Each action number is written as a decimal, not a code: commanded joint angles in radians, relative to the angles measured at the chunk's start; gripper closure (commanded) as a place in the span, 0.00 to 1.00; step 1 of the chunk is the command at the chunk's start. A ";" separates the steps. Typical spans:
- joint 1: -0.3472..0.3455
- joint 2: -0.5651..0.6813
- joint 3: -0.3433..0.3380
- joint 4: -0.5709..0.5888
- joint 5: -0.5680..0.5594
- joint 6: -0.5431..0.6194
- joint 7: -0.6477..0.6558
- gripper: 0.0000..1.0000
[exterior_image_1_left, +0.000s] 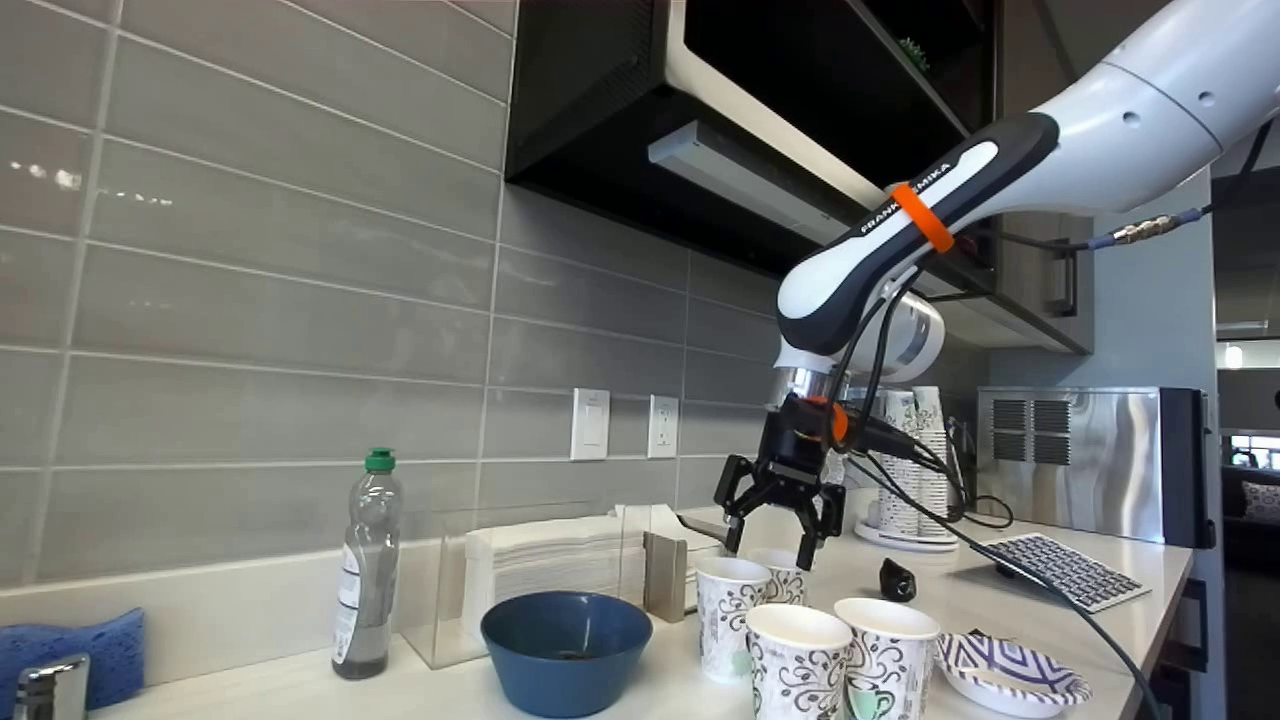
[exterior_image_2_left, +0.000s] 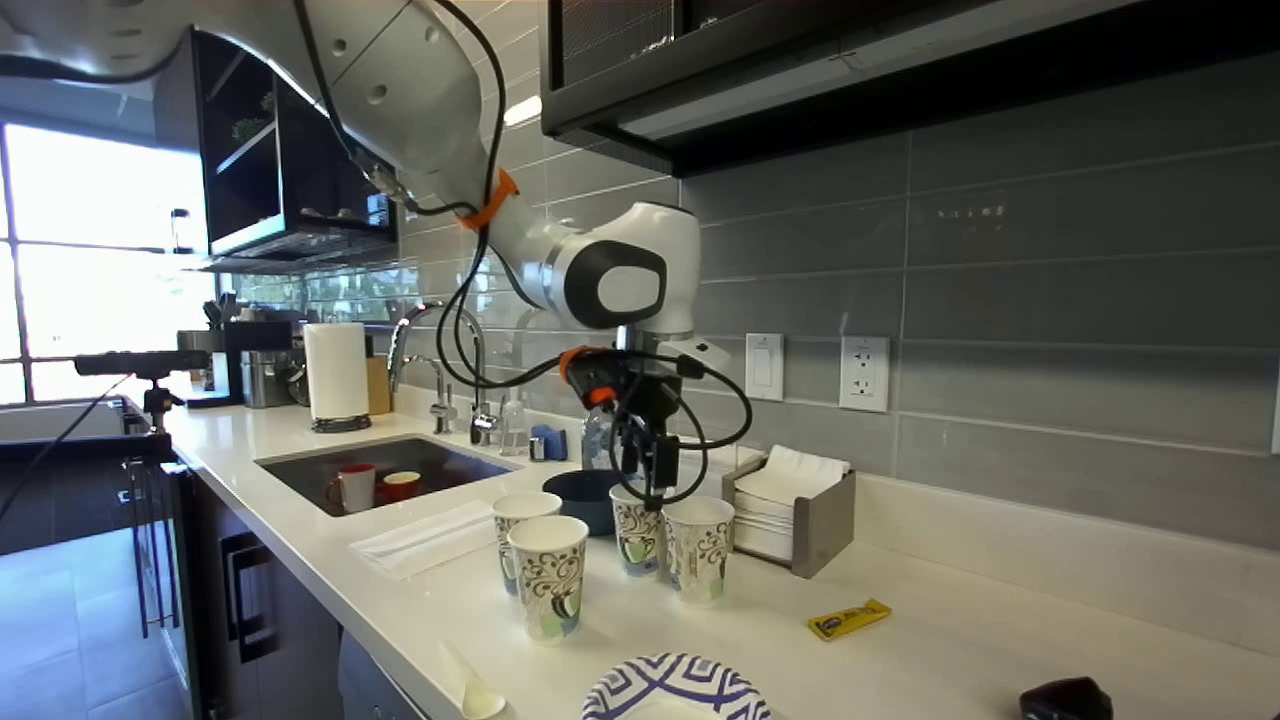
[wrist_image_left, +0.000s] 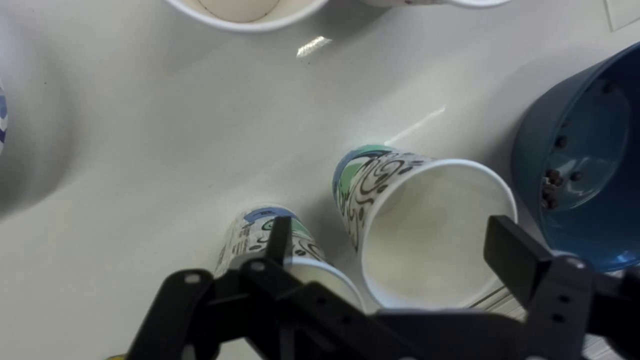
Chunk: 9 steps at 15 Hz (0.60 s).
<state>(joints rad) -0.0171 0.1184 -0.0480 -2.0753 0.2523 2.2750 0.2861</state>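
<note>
While the claw hangs wide near a patterned paper cup, blue bowl beside it, dark bits inside the bowl

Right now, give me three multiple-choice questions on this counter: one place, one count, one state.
1. Where are the small dark pieces?
A. Sink
B. Blue bowl
C. Patterned plate

2. How many paper cups stand near the bowl?
A. Two
B. Seven
C. Four

3. The gripper is:
A. Open
B. Shut on a cup
C. Shut on the bowl

1: B, the wrist view shows them on the bowl's floor.
2: C, both exterior views show four.
3: A, its fingers are spread apart in the wrist view.
</note>
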 joint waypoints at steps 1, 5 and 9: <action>0.007 -0.051 0.008 -0.016 -0.046 -0.040 0.014 0.00; 0.021 -0.112 0.020 -0.030 -0.131 -0.122 0.029 0.00; 0.039 -0.164 0.049 -0.043 -0.217 -0.222 0.040 0.00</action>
<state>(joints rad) 0.0076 0.0153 -0.0202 -2.0840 0.1029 2.1155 0.2952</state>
